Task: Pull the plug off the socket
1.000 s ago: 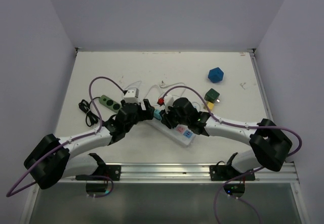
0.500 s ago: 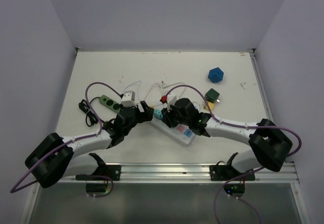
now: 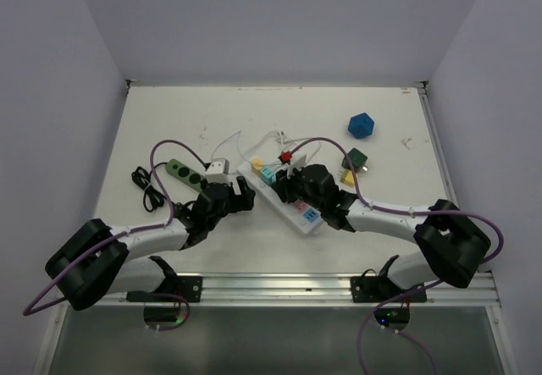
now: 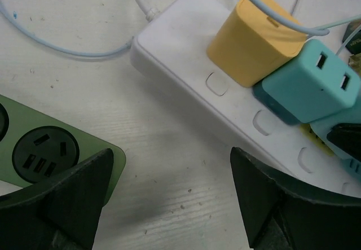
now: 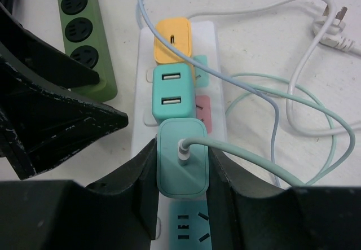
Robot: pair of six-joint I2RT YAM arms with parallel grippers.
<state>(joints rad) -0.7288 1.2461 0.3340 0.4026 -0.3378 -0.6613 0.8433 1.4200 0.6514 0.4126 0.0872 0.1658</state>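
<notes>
White power strip (image 5: pixel 215 41) with pink and teal labels. Yellow cube charger (image 5: pixel 173 36), teal two-port charger (image 5: pixel 172 95) just past the black right tool (image 5: pixel 181 154), pale mint plug (image 5: pixel 181 178) between its fingers (image 5: pixel 141 176). Green extension strip (image 5: pixel 84 41) to the tool's left. Desk (image 3: pixel 169 113) is off-white and scuffy.

Mint plug (image 5: pixel 181 165) upright on white socket strip (image 5: pixel 219 120), near middle.
</notes>
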